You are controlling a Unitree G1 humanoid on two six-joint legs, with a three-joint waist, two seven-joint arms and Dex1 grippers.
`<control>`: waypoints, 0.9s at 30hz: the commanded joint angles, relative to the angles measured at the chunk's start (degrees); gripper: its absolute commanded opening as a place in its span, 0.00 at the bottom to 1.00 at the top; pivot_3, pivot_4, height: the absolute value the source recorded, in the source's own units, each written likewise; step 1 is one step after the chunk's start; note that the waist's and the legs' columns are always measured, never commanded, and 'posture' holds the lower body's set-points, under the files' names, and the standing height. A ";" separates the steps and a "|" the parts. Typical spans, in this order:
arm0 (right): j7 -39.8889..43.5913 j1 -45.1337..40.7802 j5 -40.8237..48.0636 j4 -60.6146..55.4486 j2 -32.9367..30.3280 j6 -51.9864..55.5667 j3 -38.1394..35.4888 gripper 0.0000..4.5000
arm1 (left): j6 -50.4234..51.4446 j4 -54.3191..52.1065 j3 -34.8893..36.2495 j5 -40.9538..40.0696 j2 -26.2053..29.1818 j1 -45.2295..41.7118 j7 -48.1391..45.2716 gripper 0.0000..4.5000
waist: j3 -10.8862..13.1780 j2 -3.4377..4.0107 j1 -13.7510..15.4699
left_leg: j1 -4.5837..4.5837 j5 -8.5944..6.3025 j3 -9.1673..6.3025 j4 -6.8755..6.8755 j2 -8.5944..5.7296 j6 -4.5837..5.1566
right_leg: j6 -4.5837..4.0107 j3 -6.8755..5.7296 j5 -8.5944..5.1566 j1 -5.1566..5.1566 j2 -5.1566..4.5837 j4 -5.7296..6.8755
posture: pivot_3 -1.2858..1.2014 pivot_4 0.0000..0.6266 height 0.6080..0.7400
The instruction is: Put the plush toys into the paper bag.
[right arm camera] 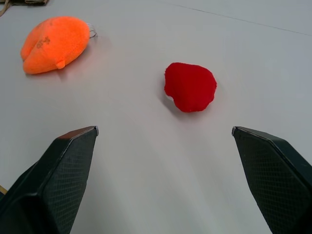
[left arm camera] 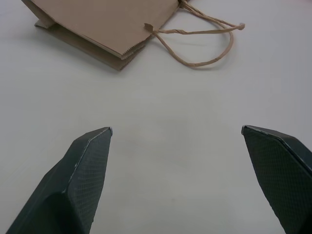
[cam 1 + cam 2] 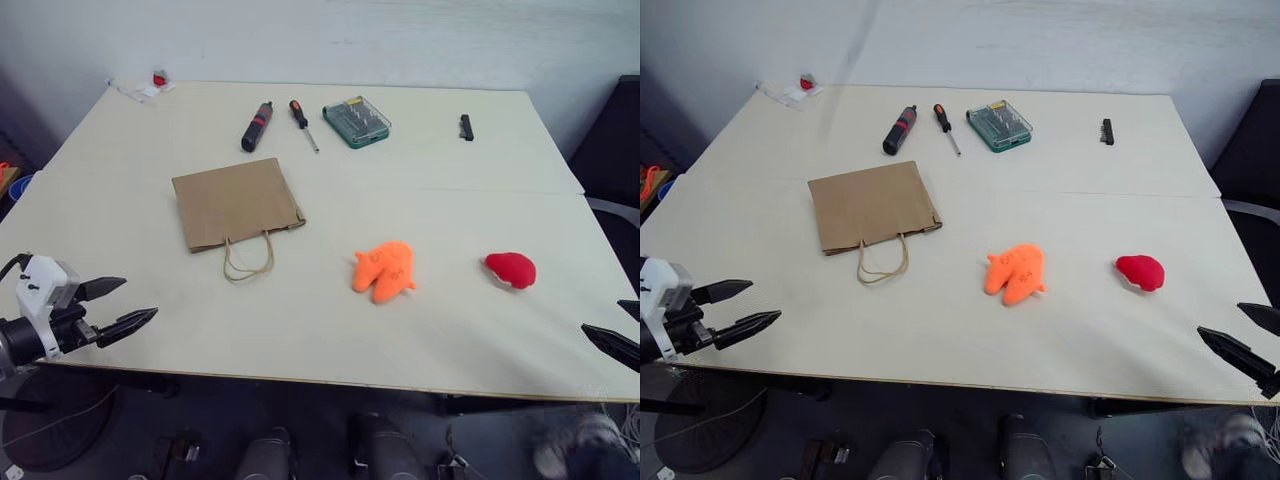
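- Looking down at a pale cream table [image 3: 330,330], we've got the plain brown kraft paper bag [image 3: 235,203] lying flat left of centre, its twisted loop handles toward us.
- The bright orange lobed plush toy [image 3: 384,270] sits right of the bag, well apart from it; the smaller red rounded plush toy [image 3: 511,269] lies further right.
- Our left gripper [image 3: 118,306] hangs over the near-left edge, jaws spread wide, nothing in them.
- The right gripper [image 1: 165,131] is the same: wide apart, empty, pointed at the red toy.
- Screwdrivers and a green bit case [image 3: 356,121] sit along the far side.
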 commanded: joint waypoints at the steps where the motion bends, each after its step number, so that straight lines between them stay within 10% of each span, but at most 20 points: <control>1: -0.82 -0.35 0.37 -1.57 -0.49 0.42 -0.14 1.00 | -2.11 0.29 0.16 1.07 0.64 -0.30 -0.61 0.99 | 0.00 0.00 -0.01 | 0.00 0.00 0.00 0.00 0.00 0.00 | 0.00 0.00 0.00 0.00 0.00 0.00 | 0.52 0.24 1.00; 27: -6.48 -1.95 5.54 -15.78 -1.38 7.45 0.49 1.00 | -3.61 -2.49 -7.45 3.49 2.42 -9.44 -1.50 0.99 | 0.00 0.00 0.00 | 0.01 0.05 0.00 0.04 0.00 -0.07 | 0.02 -0.01 0.02 0.00 0.01 0.10 | 0.52 0.24 1.00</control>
